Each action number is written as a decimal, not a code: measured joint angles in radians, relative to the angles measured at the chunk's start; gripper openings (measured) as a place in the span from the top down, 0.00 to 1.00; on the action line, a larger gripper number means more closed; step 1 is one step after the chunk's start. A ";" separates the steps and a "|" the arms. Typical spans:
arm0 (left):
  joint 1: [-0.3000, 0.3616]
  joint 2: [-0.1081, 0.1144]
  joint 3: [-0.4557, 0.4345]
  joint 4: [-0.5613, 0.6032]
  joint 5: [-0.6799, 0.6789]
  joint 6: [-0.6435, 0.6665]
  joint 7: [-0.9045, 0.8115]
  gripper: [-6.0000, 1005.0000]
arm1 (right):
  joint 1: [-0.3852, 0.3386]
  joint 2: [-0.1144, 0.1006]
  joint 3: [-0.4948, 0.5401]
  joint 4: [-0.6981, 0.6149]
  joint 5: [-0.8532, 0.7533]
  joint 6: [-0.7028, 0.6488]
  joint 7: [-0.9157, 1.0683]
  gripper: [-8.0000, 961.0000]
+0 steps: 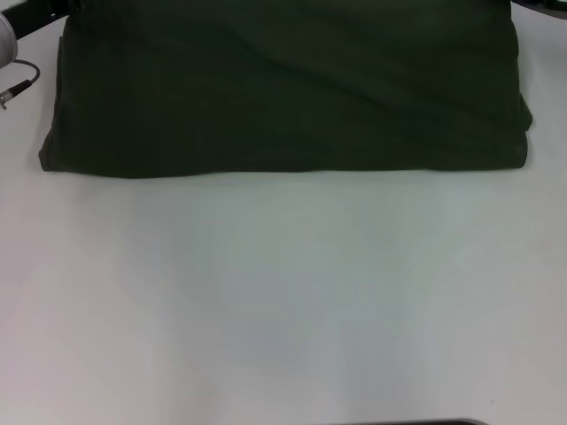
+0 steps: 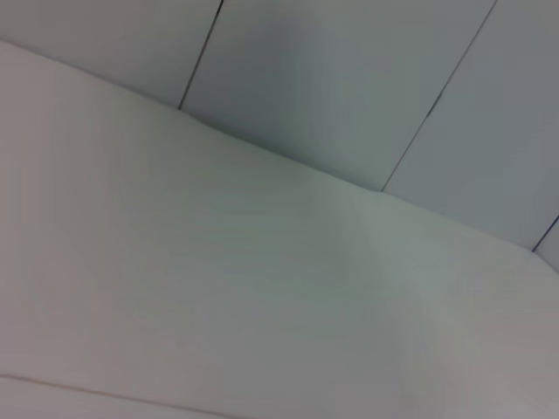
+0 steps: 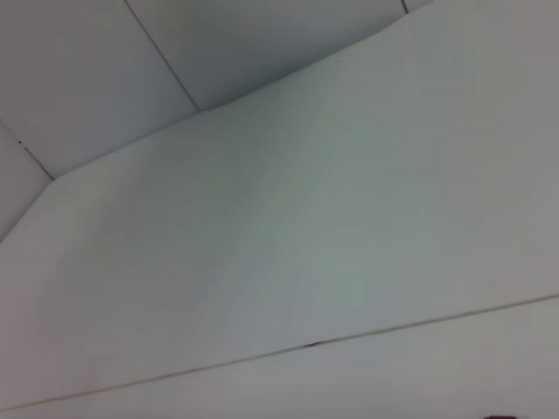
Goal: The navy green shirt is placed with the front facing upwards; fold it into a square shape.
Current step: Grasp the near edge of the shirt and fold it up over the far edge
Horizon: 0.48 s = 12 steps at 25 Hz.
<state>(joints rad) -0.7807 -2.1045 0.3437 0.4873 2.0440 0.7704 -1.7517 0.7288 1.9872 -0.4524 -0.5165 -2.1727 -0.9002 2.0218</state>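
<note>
The navy green shirt (image 1: 283,88) lies folded into a wide dark olive rectangle across the far half of the white table (image 1: 283,301) in the head view. Its near folded edge runs straight from left to right, and soft creases cross its top. No lettering or collar shows. A bit of the left arm with a cable (image 1: 18,84) shows at the upper left corner, beside the shirt's left edge. Parts of both grippers' dark fingers appear at the top corners of the head view. Both wrist views show only bare white table and grey floor panels.
The table's edge (image 2: 288,166) meets grey floor panels in the left wrist view. A thin seam line (image 3: 288,349) crosses the white surface in the right wrist view. A dark strip (image 1: 425,422) shows at the table's near edge.
</note>
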 joint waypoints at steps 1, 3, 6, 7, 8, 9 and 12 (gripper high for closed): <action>0.001 -0.001 0.000 0.000 0.000 -0.001 0.000 1.00 | 0.001 0.001 0.000 0.000 0.000 0.000 -0.001 0.95; 0.002 -0.006 -0.001 0.000 -0.012 -0.011 0.000 1.00 | 0.002 0.004 0.000 0.000 0.000 0.001 -0.001 0.95; 0.006 -0.013 -0.003 0.000 -0.034 -0.019 0.009 1.00 | 0.003 0.007 0.000 0.000 0.001 0.002 -0.002 0.95; 0.008 -0.015 -0.003 0.001 -0.047 -0.019 0.024 1.00 | 0.003 0.008 0.000 0.000 0.001 0.002 -0.006 0.95; 0.010 -0.018 -0.003 0.001 -0.059 -0.018 0.038 1.00 | 0.003 0.010 0.000 0.001 0.001 0.002 -0.012 0.95; 0.013 -0.021 -0.003 0.001 -0.078 -0.016 0.068 0.98 | 0.003 0.011 0.000 0.001 0.001 0.002 -0.019 0.95; 0.019 -0.031 -0.002 0.000 -0.125 -0.013 0.131 0.94 | 0.003 0.017 0.001 0.001 0.002 0.003 -0.034 0.95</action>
<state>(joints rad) -0.7613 -2.1353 0.3415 0.4873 1.9188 0.7574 -1.6208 0.7317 2.0046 -0.4518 -0.5156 -2.1707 -0.8976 1.9883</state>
